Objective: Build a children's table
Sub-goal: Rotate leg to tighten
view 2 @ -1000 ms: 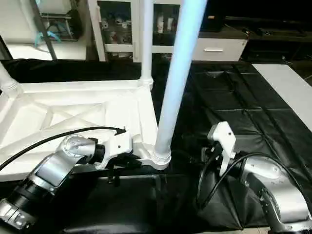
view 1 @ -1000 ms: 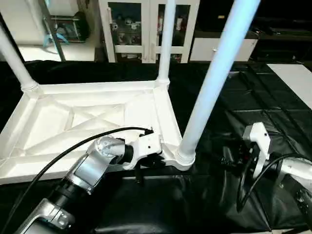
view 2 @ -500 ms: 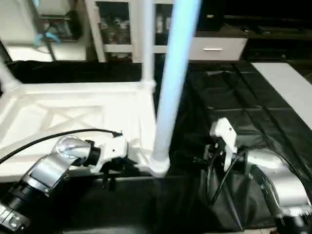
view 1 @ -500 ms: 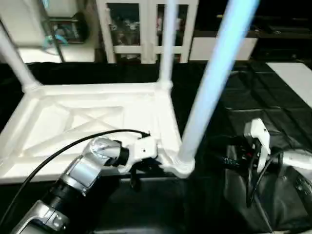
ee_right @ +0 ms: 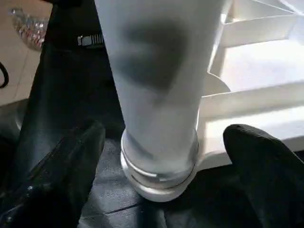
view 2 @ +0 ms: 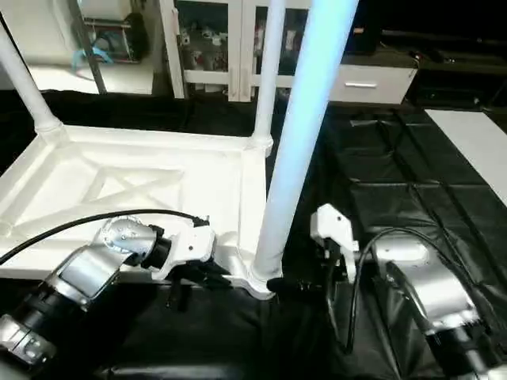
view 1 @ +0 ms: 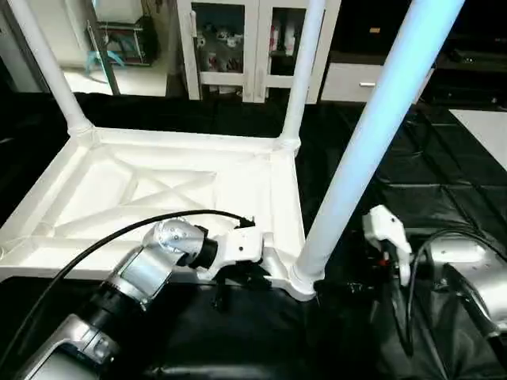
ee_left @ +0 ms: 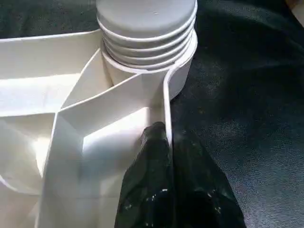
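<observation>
The children's table lies upside down on black cloth, its white ribbed tabletop facing up. Three white legs stand in corner sockets: two far ones and a near one at the near right corner. My left gripper is shut on the tabletop's rim wall just beside that near socket. My right gripper stands open with one black finger on each side of the near leg's threaded base, touching neither side.
The black cloth covers the work surface to the right. A white glass-door cabinet stands behind the table. A pale floor patch lies at the far right. A black cable arcs over my left forearm.
The camera has tilted. My right gripper has spread wider and come in around the near leg's base. The left gripper keeps its hold on the rim.
</observation>
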Robot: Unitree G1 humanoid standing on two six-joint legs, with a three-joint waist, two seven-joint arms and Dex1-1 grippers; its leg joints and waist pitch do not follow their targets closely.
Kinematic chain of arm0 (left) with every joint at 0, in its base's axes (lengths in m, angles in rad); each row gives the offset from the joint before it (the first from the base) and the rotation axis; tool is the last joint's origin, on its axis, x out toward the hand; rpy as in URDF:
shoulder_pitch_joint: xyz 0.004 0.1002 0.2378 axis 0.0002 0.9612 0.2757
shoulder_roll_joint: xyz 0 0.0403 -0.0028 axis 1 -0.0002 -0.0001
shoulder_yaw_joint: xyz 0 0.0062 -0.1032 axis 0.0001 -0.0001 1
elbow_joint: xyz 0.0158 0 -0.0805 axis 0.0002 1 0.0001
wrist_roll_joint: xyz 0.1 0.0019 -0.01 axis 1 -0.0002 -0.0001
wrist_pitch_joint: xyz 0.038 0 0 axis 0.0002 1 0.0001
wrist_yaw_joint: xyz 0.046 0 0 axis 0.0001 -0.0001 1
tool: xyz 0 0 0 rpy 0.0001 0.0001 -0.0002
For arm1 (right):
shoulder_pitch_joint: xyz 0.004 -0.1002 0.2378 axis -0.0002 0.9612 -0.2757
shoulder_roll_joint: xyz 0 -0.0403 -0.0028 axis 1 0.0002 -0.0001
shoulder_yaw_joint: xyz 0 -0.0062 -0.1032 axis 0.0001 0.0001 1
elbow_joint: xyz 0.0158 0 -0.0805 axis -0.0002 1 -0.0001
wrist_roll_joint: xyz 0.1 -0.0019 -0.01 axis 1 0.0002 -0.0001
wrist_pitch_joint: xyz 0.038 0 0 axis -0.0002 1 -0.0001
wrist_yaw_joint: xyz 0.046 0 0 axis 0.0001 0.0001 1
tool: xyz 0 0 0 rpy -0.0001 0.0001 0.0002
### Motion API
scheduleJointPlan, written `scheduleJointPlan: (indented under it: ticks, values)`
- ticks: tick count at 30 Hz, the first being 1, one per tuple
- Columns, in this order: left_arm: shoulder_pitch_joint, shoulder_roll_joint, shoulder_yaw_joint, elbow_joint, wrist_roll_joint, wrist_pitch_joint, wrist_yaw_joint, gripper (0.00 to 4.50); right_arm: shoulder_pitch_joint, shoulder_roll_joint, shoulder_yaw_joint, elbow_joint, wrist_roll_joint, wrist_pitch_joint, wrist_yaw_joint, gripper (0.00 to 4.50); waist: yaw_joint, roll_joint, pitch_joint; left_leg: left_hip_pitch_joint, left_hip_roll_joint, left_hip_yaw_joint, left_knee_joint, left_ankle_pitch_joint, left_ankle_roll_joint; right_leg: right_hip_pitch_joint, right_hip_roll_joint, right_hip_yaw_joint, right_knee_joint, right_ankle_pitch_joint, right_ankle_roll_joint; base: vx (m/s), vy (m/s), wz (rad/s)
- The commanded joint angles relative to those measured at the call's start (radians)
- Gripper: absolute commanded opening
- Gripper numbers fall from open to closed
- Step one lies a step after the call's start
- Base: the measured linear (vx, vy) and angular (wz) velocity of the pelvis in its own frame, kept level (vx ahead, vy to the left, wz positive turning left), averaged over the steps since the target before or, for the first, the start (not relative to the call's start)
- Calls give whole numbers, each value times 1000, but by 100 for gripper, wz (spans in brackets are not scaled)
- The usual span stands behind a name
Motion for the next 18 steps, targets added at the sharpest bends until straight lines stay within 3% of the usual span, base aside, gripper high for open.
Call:
scheduleJointPlan:
  ticks: [1, 5, 18]
  values:
    - [-13, -22, -35, 0, 4, -38, -23, 0, -17, 2, 14, 23, -26, -29, 7, 434, -7, -21, -55, 37, 79, -34, -79, -221, 25, 10, -68, 39, -78, -215, -217, 0, 0, 0]
    - [-16, -20, -37, 7, 14, -50, -14, 0, -32, 14, 26, 53, -34, -43, 18, 434, -6, -23, -56, 33, 80, -36, -79, -204, 34, 14, -68, 37, -74, -191, -222, 0, 0, 0]
    - [-15, -16, -37, 31, 29, -71, -7, 0, -71, 58, 55, 109, -20, -64, 96, 324, -6, -25, -54, 34, 81, -37, -82, -229, 22, 12, -69, 38, -77, -224, -216, 0, 0, 0]
